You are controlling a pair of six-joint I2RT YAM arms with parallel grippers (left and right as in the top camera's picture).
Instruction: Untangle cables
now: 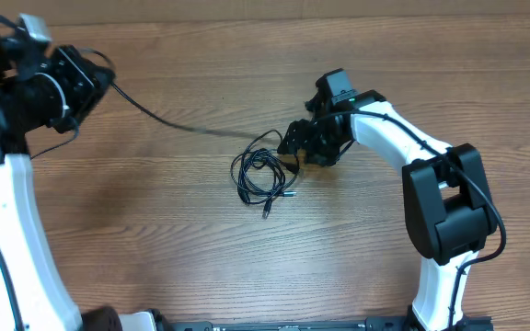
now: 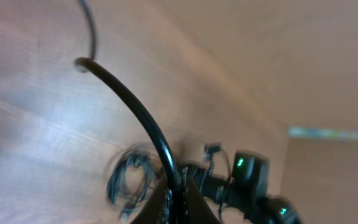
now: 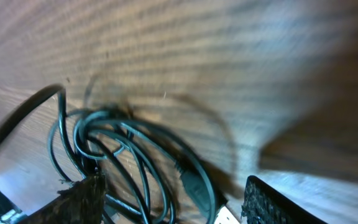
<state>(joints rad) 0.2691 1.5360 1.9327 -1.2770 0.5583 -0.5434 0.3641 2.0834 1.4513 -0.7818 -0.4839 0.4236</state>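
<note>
The cables (image 1: 263, 175) lie as a loose black tangle on the wooden table near its middle. One strand (image 1: 182, 126) runs taut from the tangle up to my left gripper (image 1: 107, 81) at the far left. In the left wrist view that cable (image 2: 135, 106) is pinched between the shut fingers of the left gripper (image 2: 178, 200). My right gripper (image 1: 294, 147) sits at the tangle's right edge. In the right wrist view it (image 3: 173, 204) stands open, with looped cables (image 3: 135, 149) and a plug (image 3: 194, 180) lying between its fingers (image 3: 82, 202), not clamped.
The right arm (image 1: 431, 175) reaches in from the lower right, and its gripper body (image 2: 250, 177) shows behind the tangle in the left wrist view. The left arm's white link (image 1: 7, 230) runs down the left edge. Bare wooden table (image 1: 155, 239) surrounds the tangle.
</note>
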